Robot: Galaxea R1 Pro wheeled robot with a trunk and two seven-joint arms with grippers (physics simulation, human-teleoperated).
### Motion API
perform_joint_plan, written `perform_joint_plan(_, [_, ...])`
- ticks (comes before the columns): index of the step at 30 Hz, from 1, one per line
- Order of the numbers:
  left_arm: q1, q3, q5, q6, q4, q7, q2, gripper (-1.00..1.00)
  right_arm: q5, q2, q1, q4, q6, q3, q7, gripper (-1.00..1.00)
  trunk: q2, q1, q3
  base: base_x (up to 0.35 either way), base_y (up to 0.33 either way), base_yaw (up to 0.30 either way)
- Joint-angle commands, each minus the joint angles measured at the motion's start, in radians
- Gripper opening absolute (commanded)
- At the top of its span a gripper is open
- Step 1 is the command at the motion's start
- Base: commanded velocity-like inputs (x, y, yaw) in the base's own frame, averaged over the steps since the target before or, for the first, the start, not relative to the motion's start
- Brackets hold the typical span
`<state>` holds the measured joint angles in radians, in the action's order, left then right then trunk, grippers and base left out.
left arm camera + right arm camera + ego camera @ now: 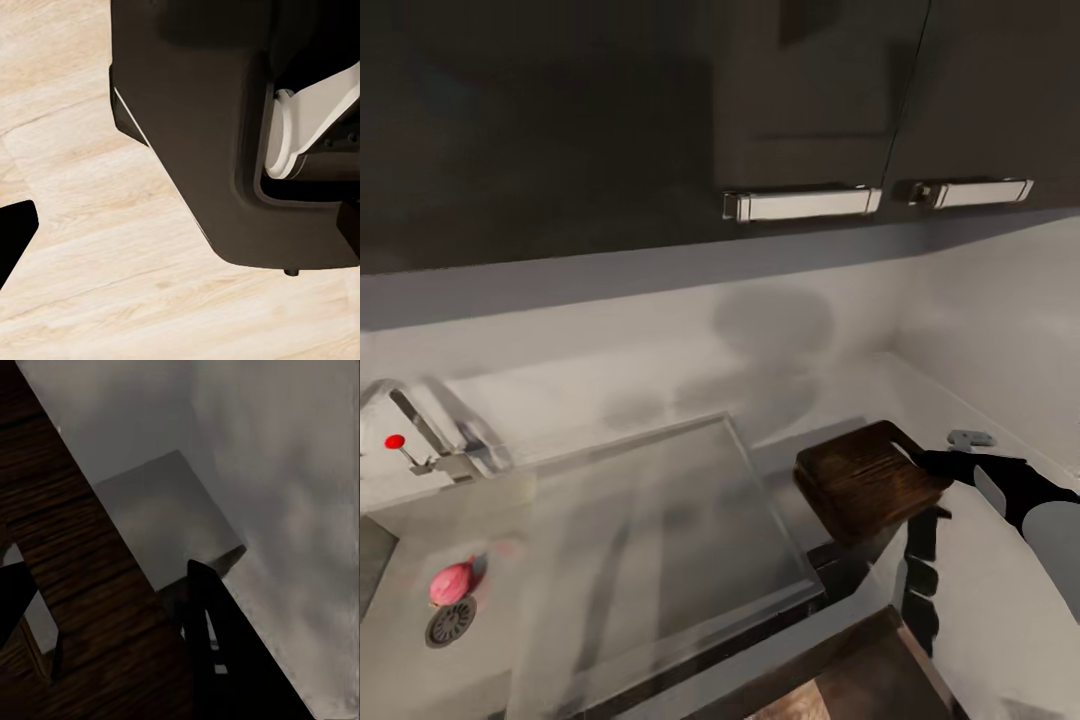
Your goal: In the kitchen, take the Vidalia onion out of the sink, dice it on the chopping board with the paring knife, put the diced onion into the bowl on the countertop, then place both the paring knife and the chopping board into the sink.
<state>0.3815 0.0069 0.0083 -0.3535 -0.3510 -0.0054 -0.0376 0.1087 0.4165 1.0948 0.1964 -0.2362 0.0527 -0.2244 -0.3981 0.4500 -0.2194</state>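
We count one chopping board (pixel 868 488), one onion (pixel 452 583) and one sink (pixel 650 520). The pink onion lies in the sink just beside the round drain (pixel 450 622), near the tap (pixel 420 430) side. Our right gripper (pixel 922 462) reaches in from the sink's right and is clamped on the board's edge, holding it tilted above the sink's right rim. Our left gripper's state we cannot tell; its wrist view shows wood floor (pixel 90 247).

- chopping board (pixel 870 480): dark, grained wood
- sink (pixel 650 560): matt grey, drain (pixel 450 622) metal
- cabinet handles (pixel 802 203), upper right: shiny metal
- floor (pixel 90 247) in left wrist view: pale wood planks
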Motion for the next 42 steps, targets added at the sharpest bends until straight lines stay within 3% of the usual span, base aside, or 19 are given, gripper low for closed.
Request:
perform_joint_plan(1, [0.001, 0.001, 0.001, -0.001, -0.002, -0.001, -0.001, 1.00, 0.011, 0.001, 0.000, 0.001, -0.006, 0.004, -0.001, -1.00, -0.002, 0.000, 0.000, -0.322, 0.000, 0.000])
perform_joint_plan(11, [0.001, 0.001, 0.001, -0.001, -0.002, -0.001, -0.001, 1.00, 0.012, 0.001, 0.000, 0.001, -0.009, 0.004, -0.007, -1.00, -0.002, 0.000, 0.015, -0.305, 0.040, 0.000])
perform_joint_plan(20, [0.001, 0.001, 0.001, -0.001, -0.002, -0.001, -0.001, 1.00, 0.013, 0.001, 0.000, 0.001, -0.010, 0.004, -0.007, -1.00, -0.002, 0.000, 0.030, -0.111, 0.058, 0.000])
perform_joint_plan(42, [0.001, -0.001, 0.001, -0.002, -0.002, -0.006, -0.001, 1.00, 0.012, 0.001, 0.000, 0.001, -0.011, 0.004, -0.007, -1.00, -0.002, 0.000, 0.064, -0.149, 0.250, 0.000])
